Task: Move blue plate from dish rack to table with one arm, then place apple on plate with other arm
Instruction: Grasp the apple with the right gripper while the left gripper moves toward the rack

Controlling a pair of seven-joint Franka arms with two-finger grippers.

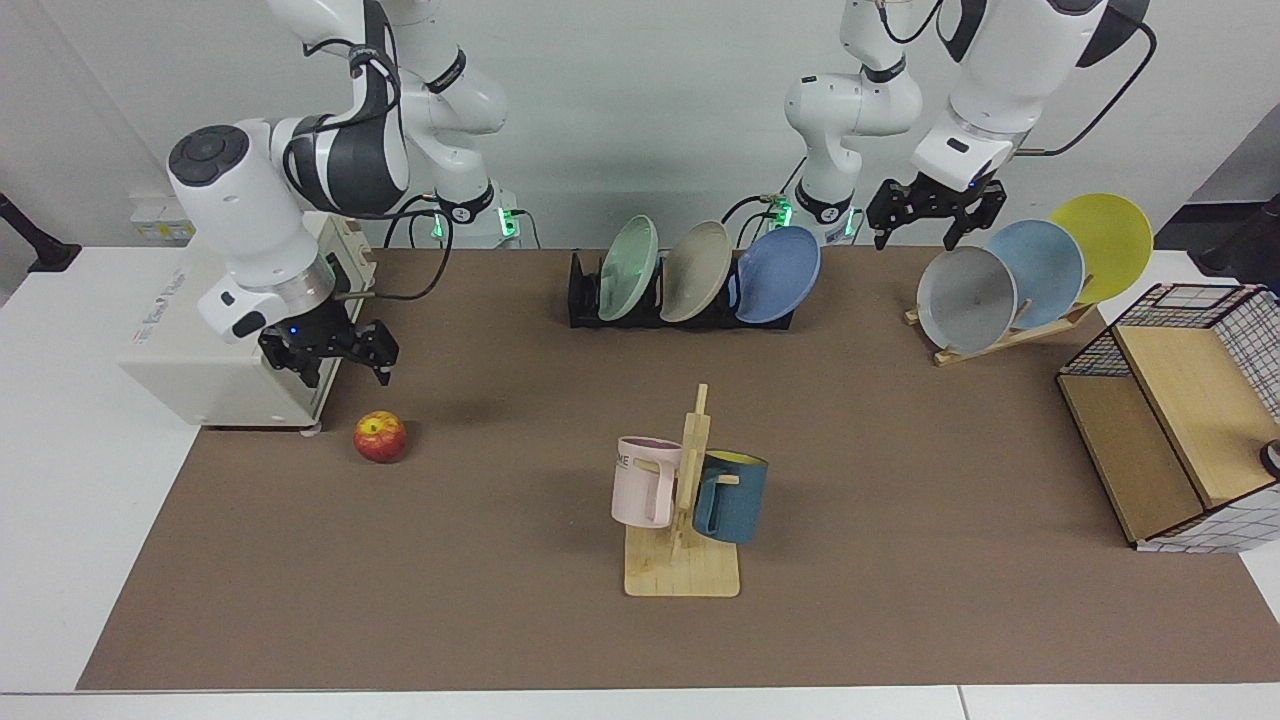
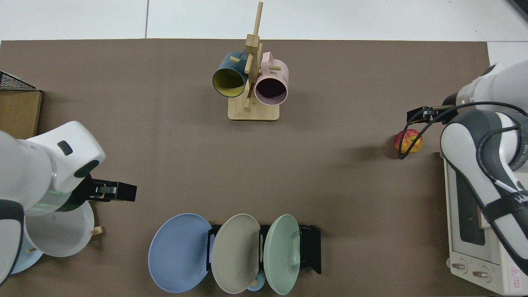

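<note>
The blue plate (image 1: 778, 274) (image 2: 179, 252) leans in the end slot of the black dish rack (image 1: 580, 300) (image 2: 311, 251), beside a beige and a green plate. My left gripper (image 1: 915, 234) (image 2: 123, 192) hangs open in the air between the wooden plate stand and the rack, to the right of the blue plate in the facing view and clear of it. The apple (image 1: 380, 437) (image 2: 408, 141) lies on the brown mat of the table (image 1: 500, 620). My right gripper (image 1: 340, 372) (image 2: 417, 115) is open just above and behind the apple, not touching it.
A white toaster oven (image 1: 215, 340) (image 2: 474, 231) stands right beside the right gripper and apple. A wooden mug tree (image 1: 685, 500) (image 2: 251, 82) with a pink and a dark blue mug is mid-table. A wooden stand (image 1: 1010, 335) holds grey, pale blue and yellow plates. A wire-and-wood shelf (image 1: 1180, 420) sits beyond it.
</note>
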